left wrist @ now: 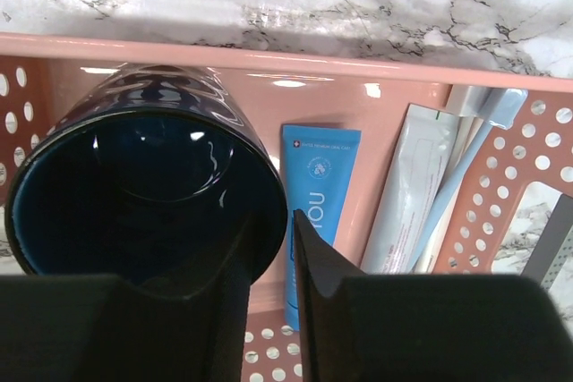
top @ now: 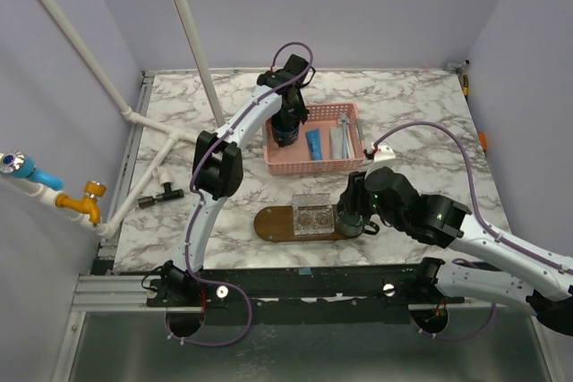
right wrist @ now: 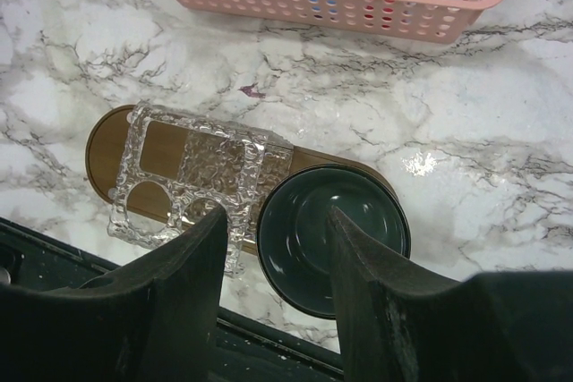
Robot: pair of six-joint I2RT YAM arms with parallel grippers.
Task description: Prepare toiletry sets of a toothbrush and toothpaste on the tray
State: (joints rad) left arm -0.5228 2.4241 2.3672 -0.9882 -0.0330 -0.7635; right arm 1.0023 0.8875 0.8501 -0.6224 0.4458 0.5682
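your left gripper [left wrist: 273,221] pinches the cup [left wrist: 143,176] rim; your right gripper [right wrist: 276,216] stands open. the tube [left wrist: 318,176] just right of the left gripper looks soft and slick. pinch its edges.

Pale lavender walls [top: 376,6] enclose a white marble-patterned table [top: 421,105].

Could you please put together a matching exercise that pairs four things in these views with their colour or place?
Things:
1. toothpaste tube
2. clear holder
3. basket
4. tray

Descriptions:
A. dark brown, with a cup at one end
B. pink and perforated
C. lying flat in the basket
D. resting on the tray

Pairs: 1-C, 2-D, 3-B, 4-A
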